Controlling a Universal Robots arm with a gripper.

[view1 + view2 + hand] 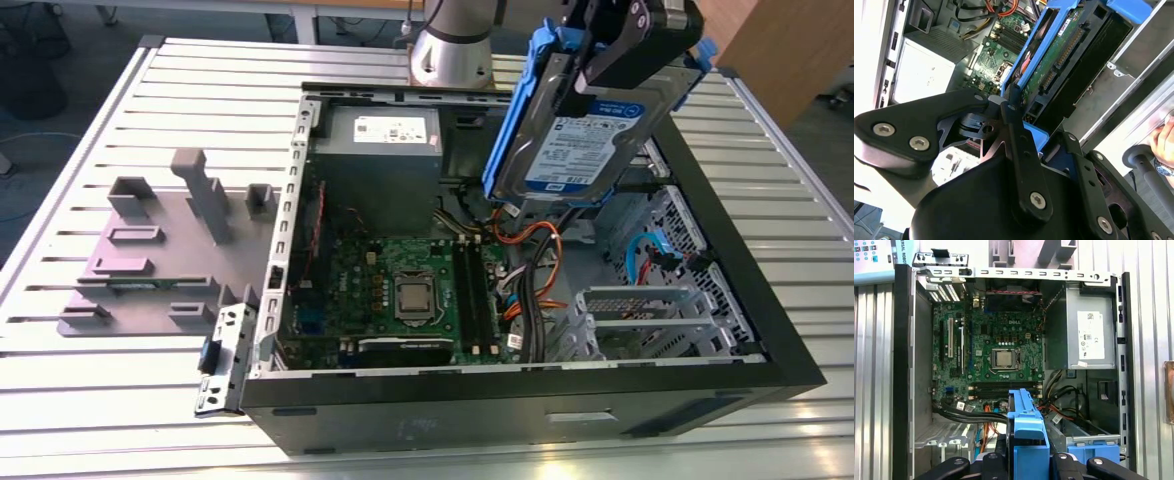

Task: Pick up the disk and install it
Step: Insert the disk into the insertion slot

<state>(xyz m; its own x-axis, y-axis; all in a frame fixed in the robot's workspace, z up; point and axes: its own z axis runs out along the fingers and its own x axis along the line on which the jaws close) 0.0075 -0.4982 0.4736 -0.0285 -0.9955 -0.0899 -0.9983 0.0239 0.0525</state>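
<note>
My gripper [638,40] is shut on the disk [583,125], which hangs tilted above the back right part of the open computer case [534,395] in the exterior view. The disk is a silver-grey hard drive with a white-and-blue label and blue carrier rails. In the second wrist view the disk [1059,55] shows its green circuit-board side and blue rail, clamped by the black gripper linkage. In the first wrist view the disk's blue rail [1026,432] runs edge-on between the fingers [1066,465], above the case interior.
Inside the case lie a green motherboard [400,290], a grey power-supply box [380,150], cables and a metal drive cage [641,315]. A grey plastic stand [160,240] sits on the slatted table at the exterior view's left. A person's hand [1165,145] appears beside the case.
</note>
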